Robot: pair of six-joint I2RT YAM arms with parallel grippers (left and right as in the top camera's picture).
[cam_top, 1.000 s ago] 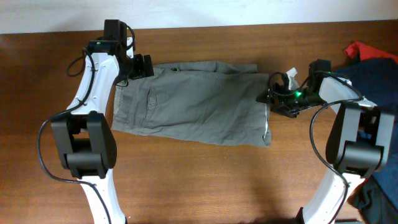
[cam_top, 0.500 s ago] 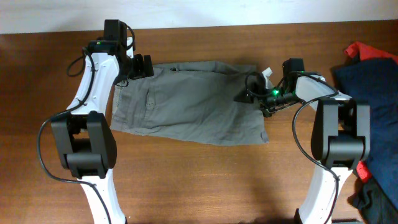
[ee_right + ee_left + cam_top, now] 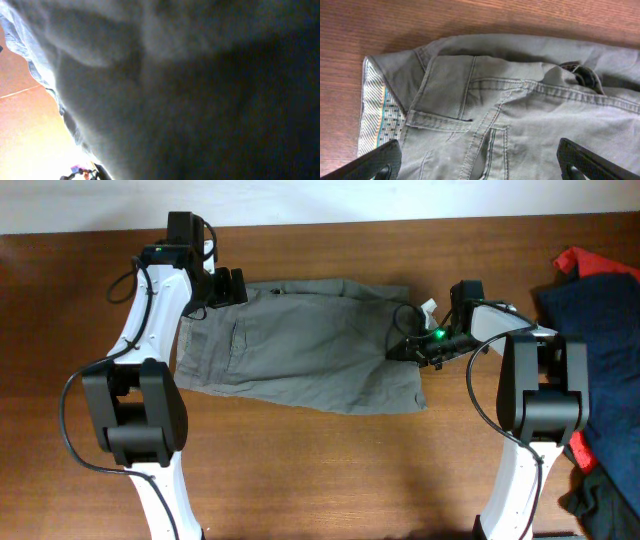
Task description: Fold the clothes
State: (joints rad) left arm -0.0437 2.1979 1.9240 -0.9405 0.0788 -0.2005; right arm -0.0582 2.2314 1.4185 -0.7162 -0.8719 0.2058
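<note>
Brown wooden table (image 3: 300, 470) is taking up the whole scene, and the clothes (image 3: 300, 345) are lying flat on its upper middle, their long axis running from left to right between the two arms. The waistband end is pointing to the left arm and the leg hems to the right arm, so each arm is standing nearer to its own end.

The left gripper (image 3: 228, 286) is hovering over the top corner of the waistband with its fingers spread wide apart and nothing between them. The right gripper (image 3: 400, 348) is sitting on the hem edge with its fingers pressed together. Its own camera is showing mostly grey cloth up close, so it is probably pinching that edge.

The garment is looking like plain grey-olive woven shorts, lightly creased, with stitched seams and a belt loop. A pale patterned lining (image 3: 375, 115) is showing at the turned-back waistband.

A navy garment (image 3: 590, 310) and a red cloth (image 3: 585, 260) are lying together, at the table's right edge.
</note>
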